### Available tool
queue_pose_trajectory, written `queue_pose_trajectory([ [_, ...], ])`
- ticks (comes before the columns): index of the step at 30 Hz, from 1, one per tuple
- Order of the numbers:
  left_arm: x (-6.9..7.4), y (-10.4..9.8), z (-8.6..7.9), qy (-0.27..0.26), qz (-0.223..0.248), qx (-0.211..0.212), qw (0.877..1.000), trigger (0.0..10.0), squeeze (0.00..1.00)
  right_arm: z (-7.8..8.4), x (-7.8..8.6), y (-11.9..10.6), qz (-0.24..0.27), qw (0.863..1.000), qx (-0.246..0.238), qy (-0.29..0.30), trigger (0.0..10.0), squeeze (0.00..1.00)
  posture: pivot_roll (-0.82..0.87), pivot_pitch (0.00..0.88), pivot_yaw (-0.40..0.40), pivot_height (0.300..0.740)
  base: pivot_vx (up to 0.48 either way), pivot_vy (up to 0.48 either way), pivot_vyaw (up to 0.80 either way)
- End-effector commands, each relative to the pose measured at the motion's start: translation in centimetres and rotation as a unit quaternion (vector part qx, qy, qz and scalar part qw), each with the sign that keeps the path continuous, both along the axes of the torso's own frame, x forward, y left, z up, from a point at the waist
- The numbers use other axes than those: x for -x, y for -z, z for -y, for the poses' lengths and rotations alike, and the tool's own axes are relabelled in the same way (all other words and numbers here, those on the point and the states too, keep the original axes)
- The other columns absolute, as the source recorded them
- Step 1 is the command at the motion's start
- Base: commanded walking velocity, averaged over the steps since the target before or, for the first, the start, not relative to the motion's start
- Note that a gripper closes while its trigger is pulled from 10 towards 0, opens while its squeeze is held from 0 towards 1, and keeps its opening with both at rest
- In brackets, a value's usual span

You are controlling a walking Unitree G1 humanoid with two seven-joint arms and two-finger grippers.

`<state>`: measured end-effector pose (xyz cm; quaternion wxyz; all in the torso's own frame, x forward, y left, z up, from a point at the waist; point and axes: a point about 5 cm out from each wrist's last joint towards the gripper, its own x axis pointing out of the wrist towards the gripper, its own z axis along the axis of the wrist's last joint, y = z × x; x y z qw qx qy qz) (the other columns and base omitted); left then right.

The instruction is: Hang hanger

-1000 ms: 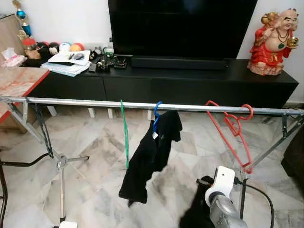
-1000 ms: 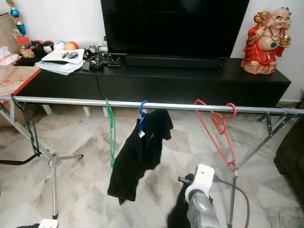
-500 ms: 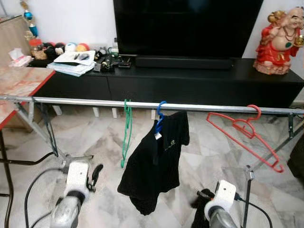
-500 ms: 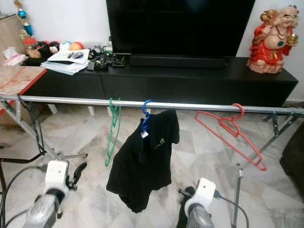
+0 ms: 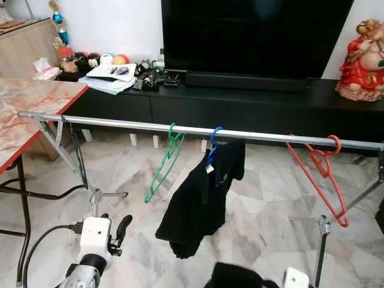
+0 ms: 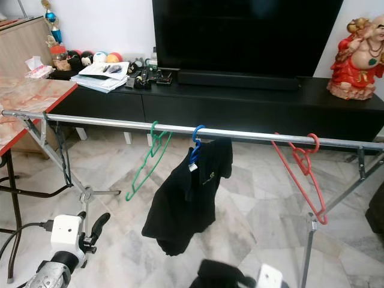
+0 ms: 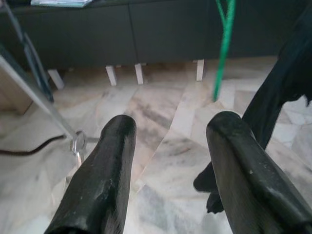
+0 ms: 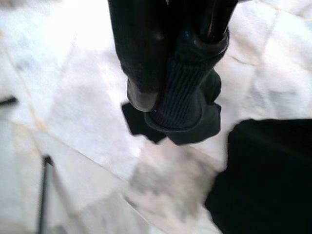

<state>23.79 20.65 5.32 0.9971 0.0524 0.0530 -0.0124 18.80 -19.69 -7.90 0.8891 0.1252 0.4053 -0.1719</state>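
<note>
Rail (image 5: 120, 124): a metal drying-rack bar, set across the room in front of a black TV cabinet (image 5: 252, 108).

Green hanger (image 5: 163, 162): hooked on the rail, bare, tilted. Just ahead of the left gripper, well apart from the right.

Blue hanger (image 5: 212, 146): hooked on the rail just beside the green one, carrying a black shirt (image 5: 201, 201).

Red hanger (image 5: 321, 180): hooked on the rail toward the robot's right, bare.

Left gripper (image 7: 170, 165): held low over the marble floor (image 5: 270, 210), fingers spread wide, nothing between them. The green hanger and the shirt are seen ahead of it in the wrist view.

Right gripper (image 8: 168, 73): held low, fingers closed on a dark garment (image 8: 190, 105) with a ribbed edge, which hangs below them. No hanger can be made out in that cloth.

Step in hand, as judged: a hanger is to be brought to the rail, or the held garment to a bare one.

Handling notes: the hook is best lifted above the rail and lowered onto a free stretch, between green and red. The dressed blue hanger is best not brushed. Cloth should be kept off the floor.
</note>
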Motion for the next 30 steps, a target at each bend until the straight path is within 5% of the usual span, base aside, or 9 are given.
queue_pose_trajectory([
  [1, -0.1, -0.6, 0.5, 0.008, 0.004, -0.003, 1.000, 10.0, 0.00, 0.6, -0.4, -0.3, 0.014, 1.000, 0.005, 0.016, 10.0, 0.00, 0.04, 0.000, 0.027, 0.740, 0.000, 0.000, 0.00],
  [17, -0.2, -1.2, 1.3, 0.020, -0.011, -0.009, 1.000, 10.0, 0.00, 1.0, 0.5, 0.0, 0.014, 0.999, 0.001, 0.038, 10.0, 0.00, 0.04, 0.024, 0.042, 0.740, 0.000, 0.060, 0.00],
  [30, -0.2, -1.2, 1.5, 0.020, -0.018, -0.007, 1.000, 10.0, 0.00, 1.1, 0.6, 0.0, 0.014, 0.999, -0.002, 0.049, 10.0, 0.00, 0.04, 0.033, 0.041, 0.740, 0.000, 0.185, -0.77],
])
